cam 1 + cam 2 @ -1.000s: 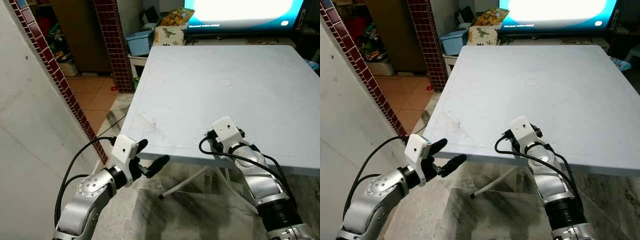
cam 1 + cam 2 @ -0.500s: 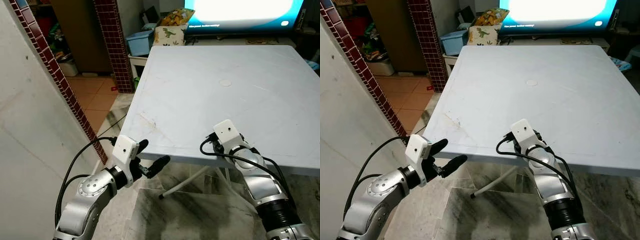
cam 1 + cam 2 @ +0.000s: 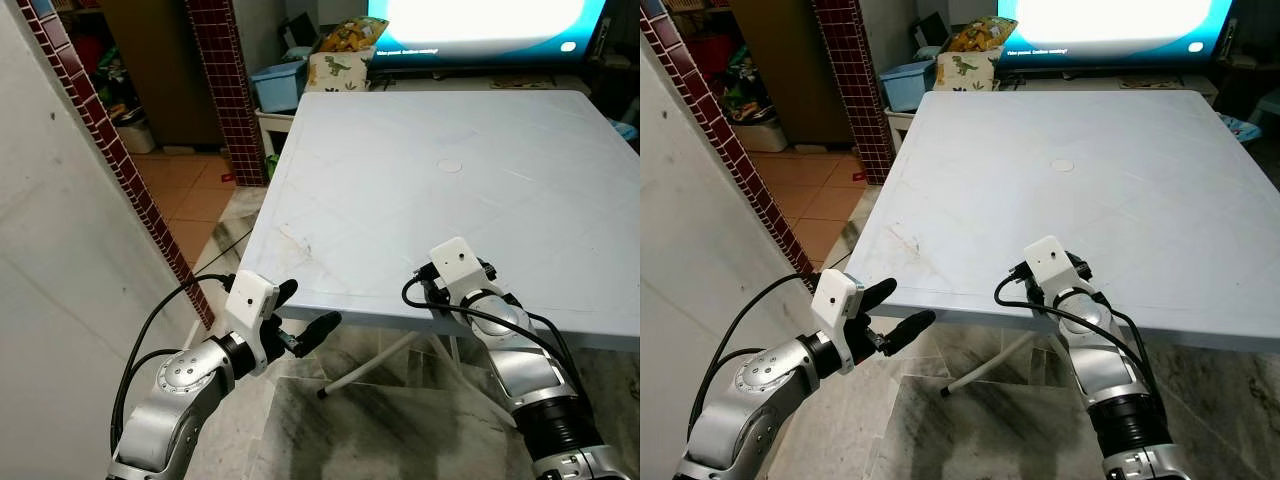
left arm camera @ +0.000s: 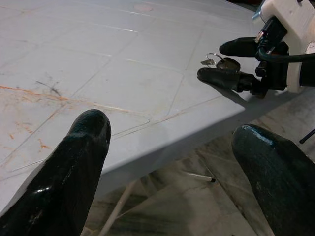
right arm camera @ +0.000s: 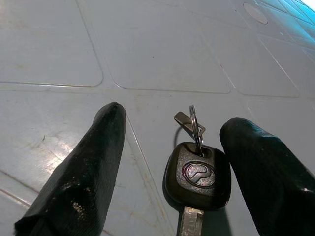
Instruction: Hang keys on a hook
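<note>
A: Where are the keys (image 5: 198,173)?
B: On the table (image 3: 400,170), low and right of centre, between the spread fingers of the right gripper (image 5: 172,172) (not gripped).
A: The left gripper (image 3: 300,318)?
B: Spread too, lower left, beside the table's edge.

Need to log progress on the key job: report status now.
Right gripper open, fingers either side of the key lying on the table. Left gripper open, off the table's near edge. Nothing between fingers and key.
</note>
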Controlling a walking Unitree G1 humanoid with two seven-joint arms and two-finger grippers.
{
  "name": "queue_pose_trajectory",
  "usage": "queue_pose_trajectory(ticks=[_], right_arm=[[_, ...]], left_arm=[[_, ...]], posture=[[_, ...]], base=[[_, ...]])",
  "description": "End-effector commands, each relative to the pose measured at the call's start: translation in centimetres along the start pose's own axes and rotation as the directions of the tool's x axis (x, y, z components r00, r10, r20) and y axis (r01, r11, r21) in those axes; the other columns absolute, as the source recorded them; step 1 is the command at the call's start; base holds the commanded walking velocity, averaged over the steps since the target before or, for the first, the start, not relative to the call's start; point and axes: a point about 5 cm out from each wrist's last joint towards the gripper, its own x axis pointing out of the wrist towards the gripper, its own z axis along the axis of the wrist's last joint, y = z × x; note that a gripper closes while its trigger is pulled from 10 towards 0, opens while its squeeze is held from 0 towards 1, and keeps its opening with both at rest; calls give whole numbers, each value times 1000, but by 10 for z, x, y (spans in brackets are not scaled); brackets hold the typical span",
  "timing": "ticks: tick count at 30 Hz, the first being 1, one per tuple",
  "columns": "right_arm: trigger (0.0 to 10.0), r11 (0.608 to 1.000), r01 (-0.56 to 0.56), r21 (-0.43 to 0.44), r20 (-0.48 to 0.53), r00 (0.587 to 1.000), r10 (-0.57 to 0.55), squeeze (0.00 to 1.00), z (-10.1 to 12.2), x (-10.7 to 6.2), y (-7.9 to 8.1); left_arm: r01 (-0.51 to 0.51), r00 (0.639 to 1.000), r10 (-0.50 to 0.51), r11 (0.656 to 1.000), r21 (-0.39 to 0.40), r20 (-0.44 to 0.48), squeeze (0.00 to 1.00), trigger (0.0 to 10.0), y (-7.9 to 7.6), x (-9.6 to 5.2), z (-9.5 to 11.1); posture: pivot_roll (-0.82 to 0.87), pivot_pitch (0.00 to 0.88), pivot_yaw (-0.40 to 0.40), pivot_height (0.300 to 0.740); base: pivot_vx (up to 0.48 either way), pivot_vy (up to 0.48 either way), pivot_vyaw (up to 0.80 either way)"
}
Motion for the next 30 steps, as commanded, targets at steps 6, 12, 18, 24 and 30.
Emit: queue_pose_trajectory(ticks=[6, 12, 18, 24, 30], right_arm=[[0, 1000, 4, 22, -4, 1000, -4, 0, 2, 5, -3], [0, 1000, 7, 24, -5, 1000, -7, 0, 2, 8, -4], [0, 999, 13, 30, -6, 1000, -13, 0, 1, 9, -3], [0, 999, 18, 27, -9, 1000, -18, 0, -1, 9, -4], [0, 1000, 21, 20, -7, 1000, -21, 0, -1, 8, -4]], left_arm=[[-4, 1000, 4, 1000, 25, 2, 0, 10000, 1, -1, 6], [2, 1000, -2, 1000, 27, 3, 0, 10000, 2, 0, 8], [7, 1000, -7, 1000, 29, -2, 0, 10000, 1, -1, 7], [11, 1000, -10, 1000, 29, -5, 0, 10000, 0, -1, 6], [9, 1000, -9, 1000, 29, -5, 0, 10000, 0, -1, 5]], posture=[[-32, 29, 114, 740], [-27, 31, 115, 740], [-29, 30, 118, 740], [-29, 30, 118, 740], [-32, 26, 119, 740]], base=[[0, 0, 0], [0, 0, 0], [0, 0, 0], [0, 0, 0], [0, 0, 0]])
